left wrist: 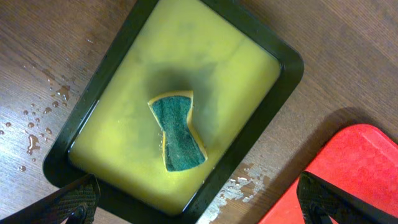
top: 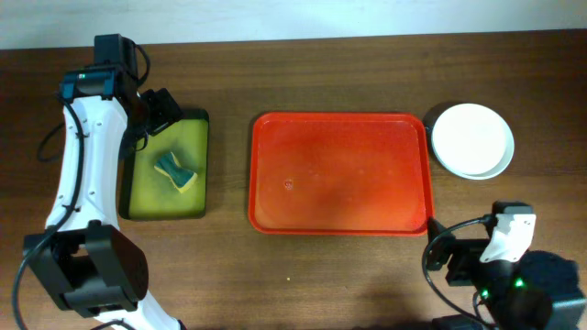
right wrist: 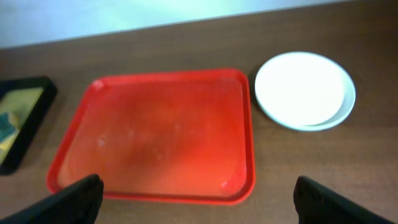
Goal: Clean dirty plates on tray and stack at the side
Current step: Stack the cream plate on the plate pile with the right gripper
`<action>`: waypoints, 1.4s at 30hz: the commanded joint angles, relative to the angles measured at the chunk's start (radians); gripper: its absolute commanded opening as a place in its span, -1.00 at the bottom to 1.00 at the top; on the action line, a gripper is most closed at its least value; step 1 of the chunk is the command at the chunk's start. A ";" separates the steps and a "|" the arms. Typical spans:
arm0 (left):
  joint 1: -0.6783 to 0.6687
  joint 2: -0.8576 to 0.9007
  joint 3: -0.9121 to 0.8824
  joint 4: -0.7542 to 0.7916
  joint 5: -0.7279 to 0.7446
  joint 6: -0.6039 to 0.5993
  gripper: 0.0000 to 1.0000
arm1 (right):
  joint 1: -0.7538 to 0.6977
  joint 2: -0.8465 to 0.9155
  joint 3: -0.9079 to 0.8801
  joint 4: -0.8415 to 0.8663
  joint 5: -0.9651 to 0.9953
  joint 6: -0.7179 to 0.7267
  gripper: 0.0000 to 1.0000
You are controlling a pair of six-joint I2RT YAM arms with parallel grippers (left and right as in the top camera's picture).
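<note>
- Round plates [top: 472,139], white atop mint-blue, stacked just right of bare red-orange plastic tray [top: 339,174]: looks done.
- Left gripper [left wrist: 199,205] spread over green-yellow sponge [left wrist: 179,130] in black-rimmed tray [left wrist: 283,65]; right gripper [right wrist: 198,202] spread, empty.

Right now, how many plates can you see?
2: a white plate stacked on a mint-blue plate, right of the tray. Another may be hidden underneath.

Green sponge [left wrist: 177,132] lies in black-rimmed tray [left wrist: 289,71]

Even soft light; right wrist view slightly blurred
</note>
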State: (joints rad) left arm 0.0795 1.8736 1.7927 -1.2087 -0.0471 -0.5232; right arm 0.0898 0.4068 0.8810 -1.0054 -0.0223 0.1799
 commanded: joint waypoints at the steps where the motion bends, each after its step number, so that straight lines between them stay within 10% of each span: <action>1: 0.000 0.000 0.007 -0.001 0.006 0.002 0.99 | 0.008 -0.135 -0.190 0.130 0.008 -0.003 0.97; 8: 0.000 0.000 0.007 -0.001 0.006 0.002 0.99 | 0.006 -0.389 -0.597 0.513 -0.003 0.039 0.97; 22: 0.000 0.000 0.007 -0.001 0.006 0.002 0.99 | -0.078 -0.404 -0.874 0.964 -0.029 0.106 0.97; 42: 0.000 0.000 0.007 -0.001 0.006 0.002 0.99 | -0.091 -0.404 -0.875 0.926 0.020 0.098 0.97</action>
State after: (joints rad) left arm 0.0795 1.8736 1.7927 -1.2087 -0.0475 -0.5232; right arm 0.0067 0.0128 0.0143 -0.0776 -0.0151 0.2832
